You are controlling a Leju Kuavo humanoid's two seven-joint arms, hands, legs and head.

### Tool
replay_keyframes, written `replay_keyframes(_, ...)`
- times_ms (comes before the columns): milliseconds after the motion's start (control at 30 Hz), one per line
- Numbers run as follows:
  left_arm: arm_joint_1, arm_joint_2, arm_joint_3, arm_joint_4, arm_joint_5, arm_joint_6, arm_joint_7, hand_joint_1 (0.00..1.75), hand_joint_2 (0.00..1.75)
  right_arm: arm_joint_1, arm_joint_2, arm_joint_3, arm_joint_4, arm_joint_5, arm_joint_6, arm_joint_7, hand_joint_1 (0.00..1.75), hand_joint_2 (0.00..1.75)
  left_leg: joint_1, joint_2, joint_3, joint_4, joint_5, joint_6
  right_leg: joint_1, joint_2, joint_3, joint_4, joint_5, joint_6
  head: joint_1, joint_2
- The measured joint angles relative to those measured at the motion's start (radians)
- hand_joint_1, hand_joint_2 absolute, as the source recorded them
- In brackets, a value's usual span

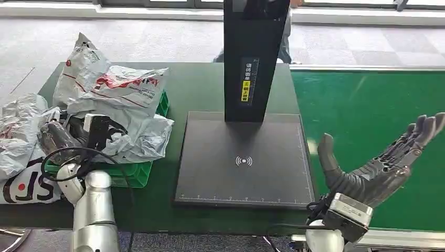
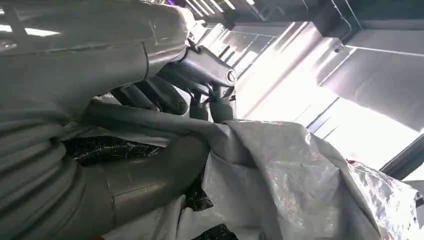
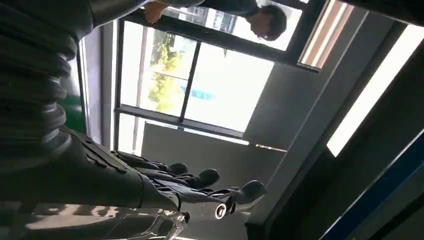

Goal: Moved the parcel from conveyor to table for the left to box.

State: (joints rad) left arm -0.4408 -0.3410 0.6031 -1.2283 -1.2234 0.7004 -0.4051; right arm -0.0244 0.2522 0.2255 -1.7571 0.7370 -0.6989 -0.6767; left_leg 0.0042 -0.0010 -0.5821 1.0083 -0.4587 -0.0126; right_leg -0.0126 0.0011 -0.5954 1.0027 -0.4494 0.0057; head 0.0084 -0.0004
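Several grey plastic parcels are heaped in and around a green basket at the table's left. My left hand is down among them; in the left wrist view its thumb and fingers close round a fold of a grey parcel, which lies crumpled over the basket. Another parcel with red print tops the heap. My right hand hovers palm up over the near edge of the green conveyor, fingers spread and holding nothing.
A black scanner plate with a tall black post stands mid-table between basket and conveyor. More parcels spill off the dark green table at the left. A person stands behind the post.
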Motion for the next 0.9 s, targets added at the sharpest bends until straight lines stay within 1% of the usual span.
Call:
replay_keyframes(67,-0.009,0.0,0.015,0.003,0.013,0.0,-0.012,1.54,1.75,-0.005,0.0,0.0,-0.004,-0.001,0.0,0.0,0.0,1.75,0.0,0.0,0.0,0.0,0.0,0.0,0.0,0.0,0.0,0.0,0.0,0.0,0.0,0.0)
replay_keyframes(100,-0.013,0.0,0.021,0.004,0.021,0.0,-0.019,0.0,1.75,-0.008,0.0,0.0,-0.005,-0.001,0.0,0.001,0.0,1.75,0.0,0.0,0.0,0.0,0.0,0.0,0.0,0.0,0.0,0.0,0.0,0.0,0.0,0.0)
replay_keyframes(233,-0.027,0.0,0.042,0.005,0.04,0.0,-0.038,0.0,1.75,-0.014,0.0,0.0,-0.005,0.0,0.0,0.003,0.0,1.75,0.0,0.0,0.0,0.0,0.0,0.0,0.0,0.0,0.0,0.0,0.0,0.0,0.0,0.0)
replay_keyframes(433,-0.046,-0.002,0.115,0.007,0.129,0.0,-0.124,0.0,1.75,-0.021,0.0,0.0,-0.005,0.005,0.0,0.007,0.0,1.75,0.0,0.0,0.0,0.0,0.0,0.0,0.0,0.0,0.0,0.0,0.0,0.0,0.0,0.0)
replay_keyframes(600,-0.056,-0.005,0.161,0.007,0.176,0.0,-0.174,0.0,1.75,-0.028,0.0,0.0,-0.005,0.005,0.0,0.006,0.0,1.75,0.0,0.0,0.0,0.0,0.0,0.0,0.0,0.0,0.0,0.0,0.0,0.0,0.0,0.0)
replay_keyframes(900,-0.06,-0.006,0.179,0.007,0.219,0.0,-0.189,0.0,1.75,-0.028,0.0,0.0,-0.002,0.005,0.0,0.0,0.0,1.75,0.0,0.0,0.0,0.0,0.0,0.0,0.0,0.0,0.0,0.0,0.0,0.0,0.0,0.0)
